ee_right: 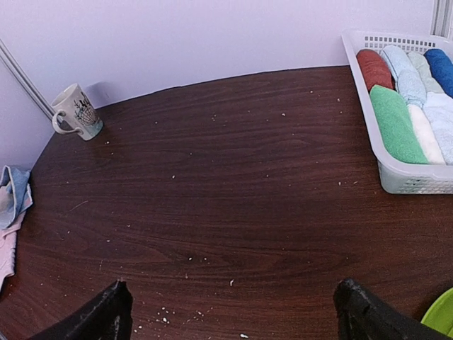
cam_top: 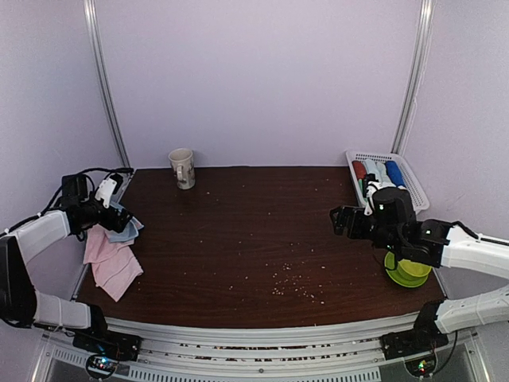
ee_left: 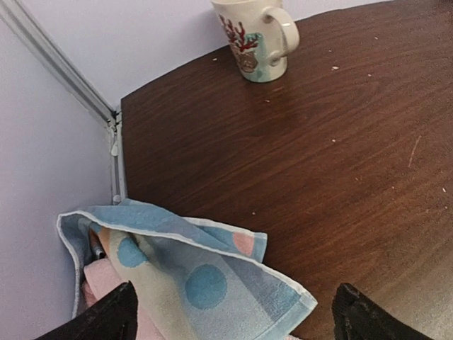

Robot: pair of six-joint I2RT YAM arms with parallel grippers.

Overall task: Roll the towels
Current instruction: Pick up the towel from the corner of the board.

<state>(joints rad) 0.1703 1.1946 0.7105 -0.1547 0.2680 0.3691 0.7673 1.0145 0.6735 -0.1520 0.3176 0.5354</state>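
Your left hand (cam_top: 114,213) is open and empty, just above the towels (cam_top: 111,261) at the tabletop's (cam_top: 254,239) left edge. Your right hand (cam_top: 343,221), open too, is far off.

Both arms are the same build. Left arm (cam_top: 36,235) and right arm (cam_top: 477,253): glossy white link shells, black joint housings between them. Left end effector (cam_top: 119,216) and right end effector (cam_top: 340,221): black, blocky, with a white piece on top near each wrist. Thin black cable (cam_top: 99,169) loops off the left wrist. Bases (cam_top: 103,344) are black, with small coloured lights just below. On the wrist cams, left fingers (ee_left: 106,315) and right fingers (ee_right: 99,315) are black with rounded tips.
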